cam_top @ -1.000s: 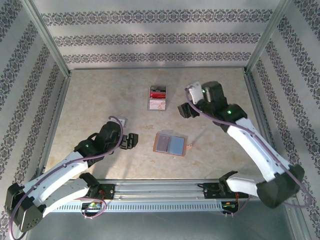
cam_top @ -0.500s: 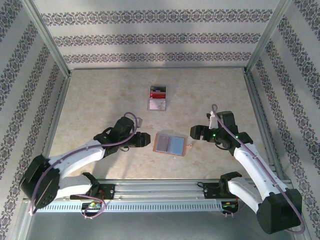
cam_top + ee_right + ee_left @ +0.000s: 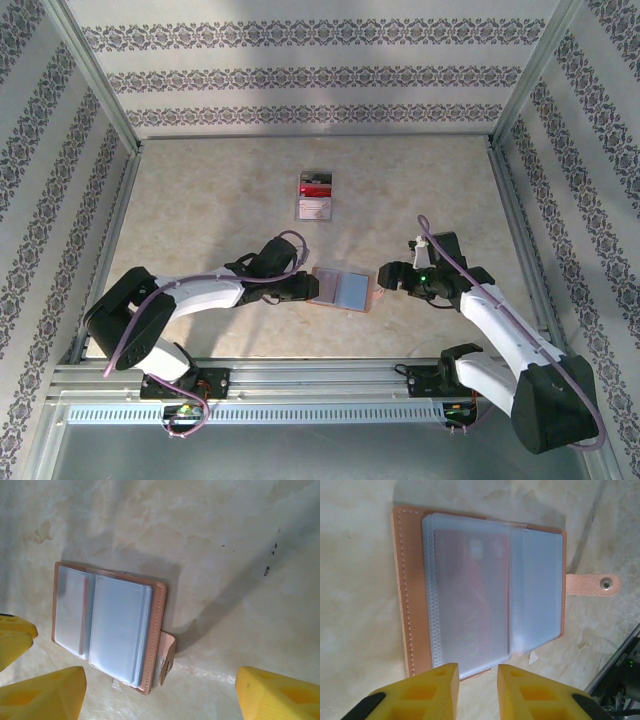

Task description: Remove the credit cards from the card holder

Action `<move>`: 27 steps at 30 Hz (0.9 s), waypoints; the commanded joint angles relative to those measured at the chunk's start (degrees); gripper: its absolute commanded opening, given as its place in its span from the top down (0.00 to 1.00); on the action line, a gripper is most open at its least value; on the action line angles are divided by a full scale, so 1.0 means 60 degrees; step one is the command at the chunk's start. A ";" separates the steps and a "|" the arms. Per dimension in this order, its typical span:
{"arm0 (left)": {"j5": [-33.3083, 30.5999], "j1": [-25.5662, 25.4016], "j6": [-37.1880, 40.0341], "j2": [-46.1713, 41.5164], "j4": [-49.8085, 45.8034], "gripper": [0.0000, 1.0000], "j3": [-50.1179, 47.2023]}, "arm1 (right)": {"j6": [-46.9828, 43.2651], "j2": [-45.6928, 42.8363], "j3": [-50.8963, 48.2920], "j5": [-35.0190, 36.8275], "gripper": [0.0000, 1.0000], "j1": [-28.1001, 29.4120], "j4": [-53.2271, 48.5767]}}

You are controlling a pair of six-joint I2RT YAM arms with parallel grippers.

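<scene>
Setting: lab-type robot test cell | evidence: aluminium frame post, patterned wallpaper panels, marble-look tabletop, slotted mounting rail along near edge

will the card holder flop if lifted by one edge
Probably floppy: the card holder looks like thin soft leather lying open flat. Its clear sleeves fan loosely, so they would likely splay. It seems light and could slide on the smooth table.

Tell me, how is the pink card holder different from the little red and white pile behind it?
The card holder lies open at the front; the pile sits farther back. The card holder looks wider than the pile. The card holder is salmon-edged with bluish pockets; the pile is red, white and dark. Both lie flat on the table.
</scene>
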 commanded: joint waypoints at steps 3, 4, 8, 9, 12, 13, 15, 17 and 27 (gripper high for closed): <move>-0.0020 -0.0105 0.0094 0.0319 0.0204 0.75 0.0407 | 0.0186 0.0373 -0.0224 -0.0268 0.23 -0.0015 0.0431; -0.0059 -0.0105 0.0143 0.0391 0.0109 0.75 0.0487 | 0.0220 0.0439 -0.0242 -0.0307 0.23 -0.0002 0.0504; -0.0229 -0.0105 0.0357 0.0631 -0.0183 0.76 0.0792 | 0.0265 0.0670 -0.0275 -0.0309 0.24 0.0047 0.0690; -0.0243 -0.0104 0.0407 0.0703 -0.0241 0.76 0.0862 | 0.0270 0.0708 -0.0271 -0.0296 0.24 0.0058 0.0699; -0.0311 -0.0105 0.0490 0.0911 -0.0390 0.76 0.1016 | 0.0282 0.0797 -0.0304 -0.0265 0.24 0.0098 0.0755; -0.0331 -0.0105 0.0490 0.0972 -0.0387 0.76 0.1027 | 0.0304 0.0822 -0.0317 -0.0265 0.24 0.0100 0.0799; -0.0347 -0.0104 0.0484 0.1075 -0.0384 0.76 0.1047 | 0.0337 0.0876 -0.0330 -0.0294 0.24 0.0123 0.0866; -0.0365 -0.0104 0.0494 0.1179 -0.0405 0.77 0.1074 | 0.0369 0.0963 -0.0341 -0.0323 0.24 0.0169 0.0941; -0.0220 -0.0119 0.0496 0.1596 -0.0366 0.80 0.1058 | 0.0545 0.1575 -0.0374 -0.0665 0.29 0.0360 0.1420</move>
